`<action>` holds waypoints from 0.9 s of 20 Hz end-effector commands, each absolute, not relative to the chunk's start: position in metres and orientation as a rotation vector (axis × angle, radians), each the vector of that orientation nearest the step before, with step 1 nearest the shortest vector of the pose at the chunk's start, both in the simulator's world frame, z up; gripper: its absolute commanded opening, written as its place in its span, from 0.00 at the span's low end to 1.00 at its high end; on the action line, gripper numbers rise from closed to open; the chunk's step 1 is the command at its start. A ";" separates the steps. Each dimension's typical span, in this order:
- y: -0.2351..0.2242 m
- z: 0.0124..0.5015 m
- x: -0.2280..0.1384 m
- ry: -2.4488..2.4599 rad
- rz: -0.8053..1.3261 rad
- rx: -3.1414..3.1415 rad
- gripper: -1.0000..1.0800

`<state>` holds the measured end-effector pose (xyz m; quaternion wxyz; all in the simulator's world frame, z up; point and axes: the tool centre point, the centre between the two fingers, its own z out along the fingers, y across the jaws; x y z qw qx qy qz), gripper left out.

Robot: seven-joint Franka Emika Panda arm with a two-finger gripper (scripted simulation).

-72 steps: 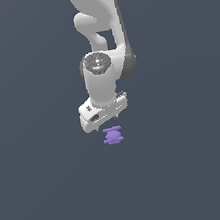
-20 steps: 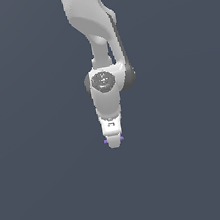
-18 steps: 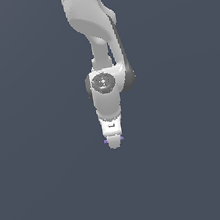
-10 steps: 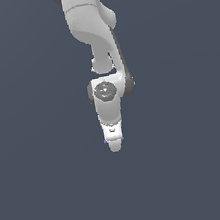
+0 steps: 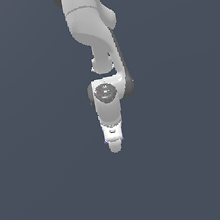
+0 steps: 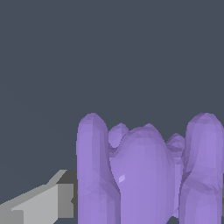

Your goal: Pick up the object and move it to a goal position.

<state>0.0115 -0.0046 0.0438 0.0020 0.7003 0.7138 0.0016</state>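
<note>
In the wrist view the purple object [image 6: 140, 175] fills the near field, its lobes standing side by side. One grey finger [image 6: 41, 205] sits right against its side; the other finger is out of the picture. The exterior view has the white gripper [image 5: 115, 144] hanging at the end of the arm and pointing downward. Only tiny purple slivers of the object [image 5: 106, 142] peek out at its sides, so the hand hides nearly all of it. The gripper looks shut on the object.
Plain dark grey ground surrounds the arm in both views. The white arm [image 5: 91, 29] comes down from the top of the exterior view. Nothing else shows.
The object, once in plain view below the crosswise gripper, is now covered by it. Over the last second the wrist has slid slightly lower in the exterior view and the upper arm has shifted.
</note>
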 end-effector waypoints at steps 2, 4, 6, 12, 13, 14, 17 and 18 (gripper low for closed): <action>-0.005 0.040 0.010 2.242 0.000 2.201 0.00; -0.005 0.044 0.011 2.239 0.005 2.197 0.00; -0.005 0.045 0.012 2.239 0.005 2.197 0.00; -0.001 0.062 0.018 2.240 0.005 2.197 0.00; -0.001 0.066 0.020 2.240 0.005 2.197 0.00; 0.000 0.071 0.022 2.240 0.005 2.197 0.00; 0.004 0.090 0.030 2.241 0.006 2.198 0.00; 0.005 0.097 0.032 2.241 0.006 2.198 0.00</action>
